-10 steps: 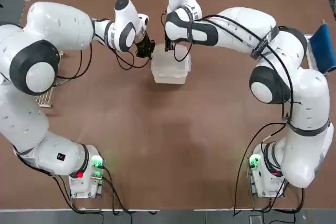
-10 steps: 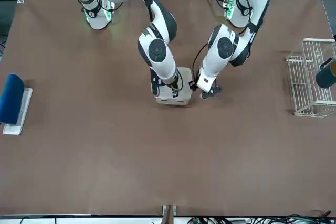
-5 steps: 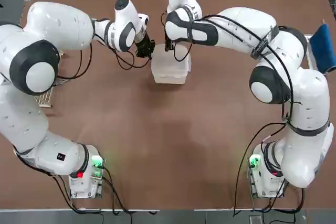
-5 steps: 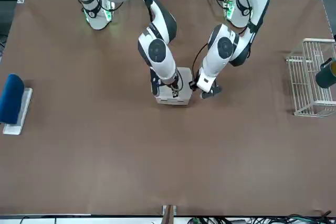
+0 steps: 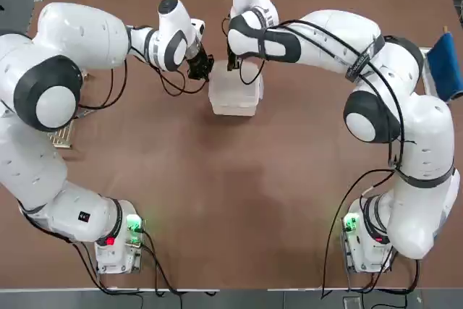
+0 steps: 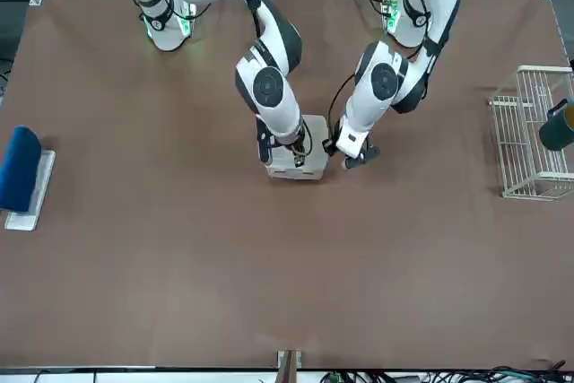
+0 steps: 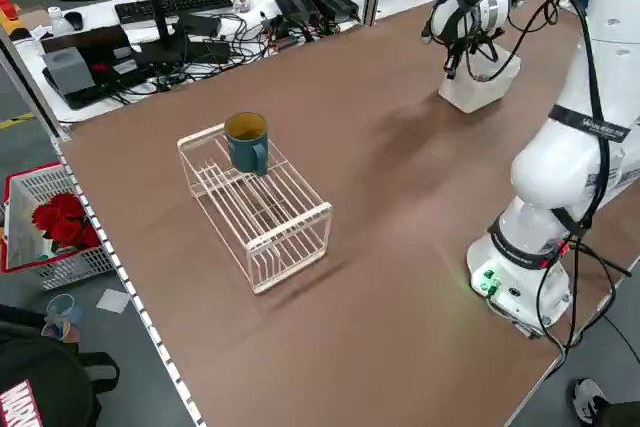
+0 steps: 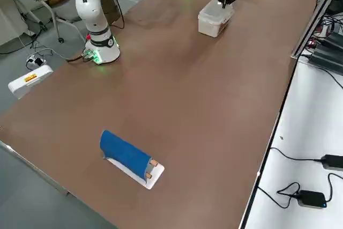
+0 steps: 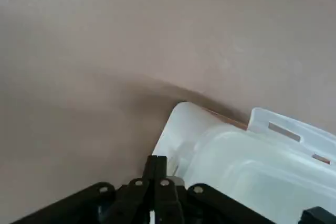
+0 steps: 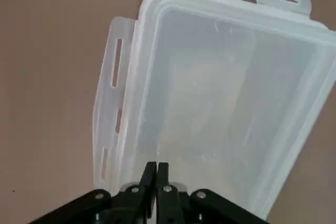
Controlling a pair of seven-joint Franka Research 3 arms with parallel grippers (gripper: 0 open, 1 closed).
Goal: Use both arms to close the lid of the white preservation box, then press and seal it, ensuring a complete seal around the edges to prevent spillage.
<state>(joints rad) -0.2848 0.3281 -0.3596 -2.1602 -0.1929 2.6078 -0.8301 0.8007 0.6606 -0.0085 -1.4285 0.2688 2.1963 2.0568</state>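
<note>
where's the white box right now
In the top view the white preservation box sits on the table's far centre, between the shut left tool and shut right tool.

- Evenly and brightly lit from above throughout; no dim corners over the brown table (image 5: 239,200).
- Soft, short shadows only, pooled under the white preservation box (image 5: 234,97) and beneath the arms.
- Mild glare on glossy white arm shells; green and red indicator glow at both bases.
- Overhead and front views sharp to the edges.
- Slight softness in the left wrist view, with a diffuse dark shadow on the tabletop beside the lid (image 9: 247,166).
- Right wrist view clear; translucent plastic milky, faint sheen.
</note>
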